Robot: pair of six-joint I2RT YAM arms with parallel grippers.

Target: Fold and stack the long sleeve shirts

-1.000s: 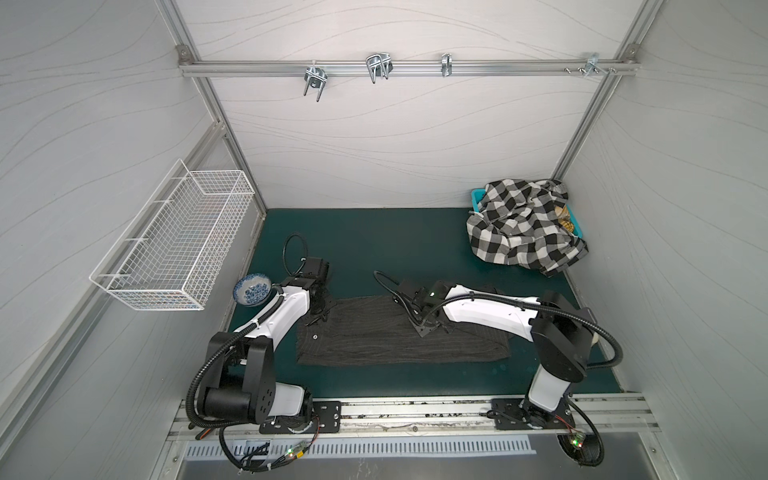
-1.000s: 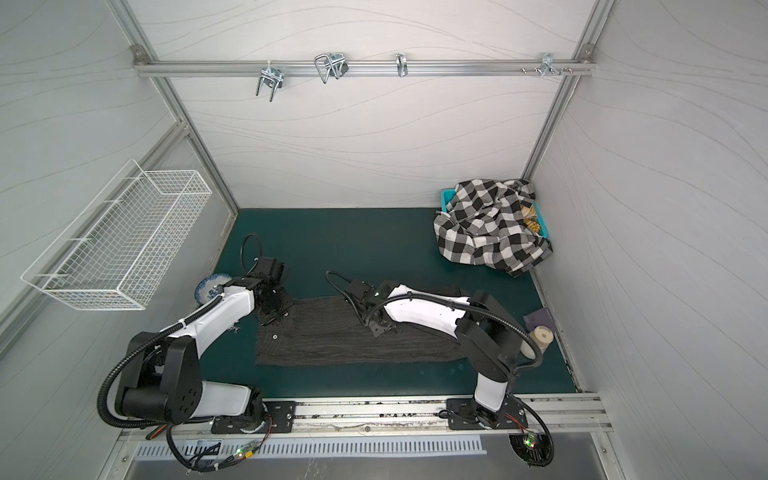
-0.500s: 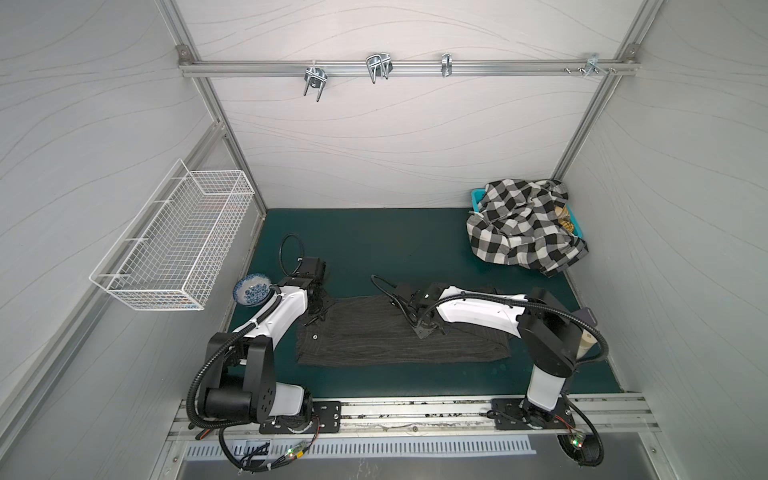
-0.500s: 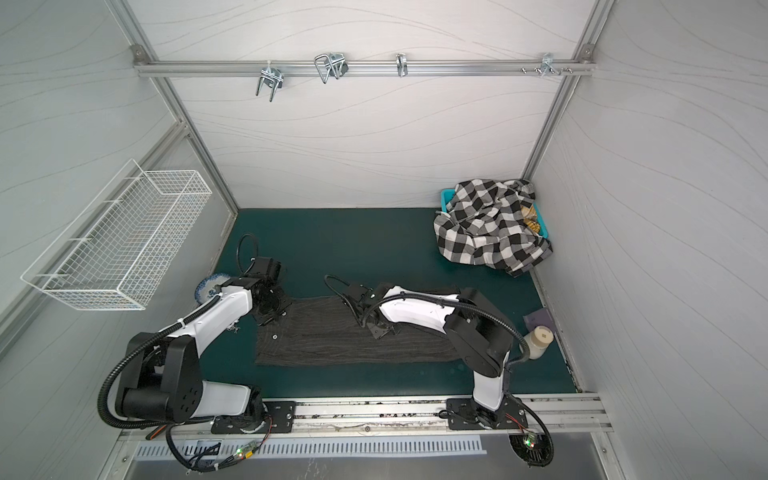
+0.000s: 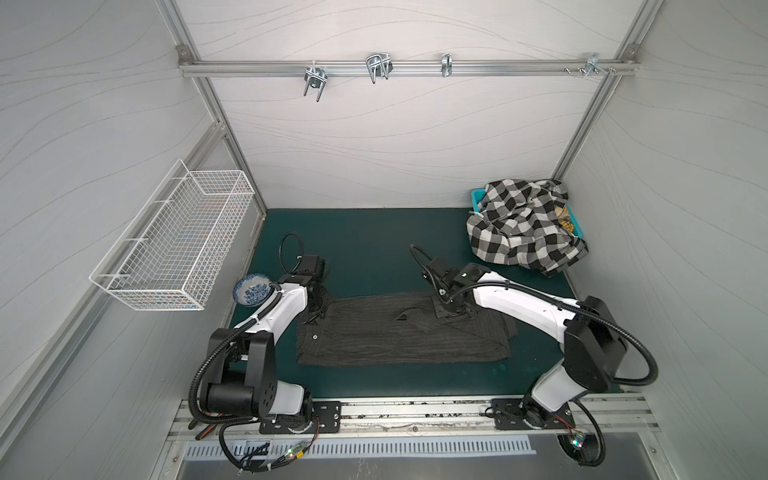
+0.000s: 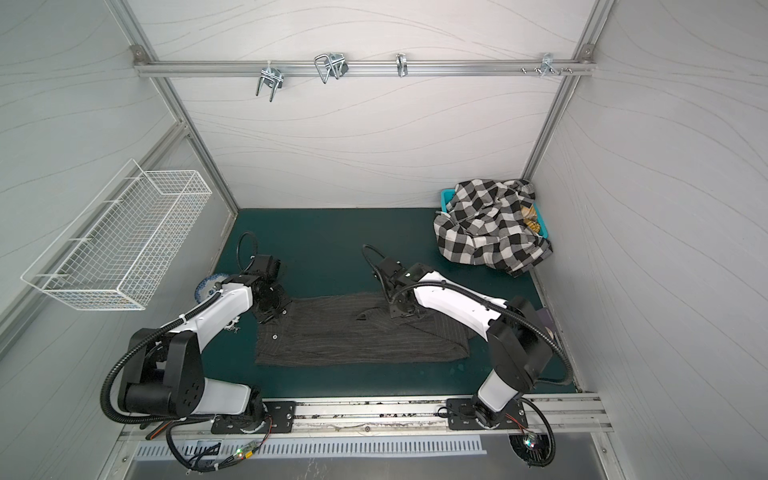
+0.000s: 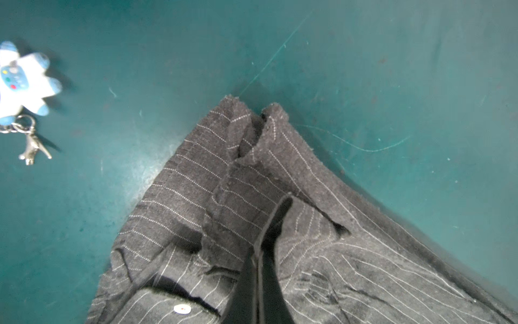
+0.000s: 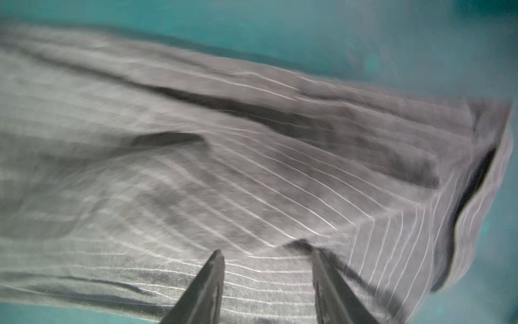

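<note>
The pinstriped shirt lies as a long, creased strip near the counter's front edge, partway through folding. The left hand is clamped shut on the shirt's left-end corner. The right hand stands half open over the shirt's far edge, gripping nothing. Next, I judge, it must pinch cloth so both hands can fold together. The checked shirt sits heaped on the basket in the far right corner.

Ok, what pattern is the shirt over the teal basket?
Large black-and-white checks on that shirt, clearest in a top view.

right fingers parted, shifted rightward over pinstriped shirt
</note>
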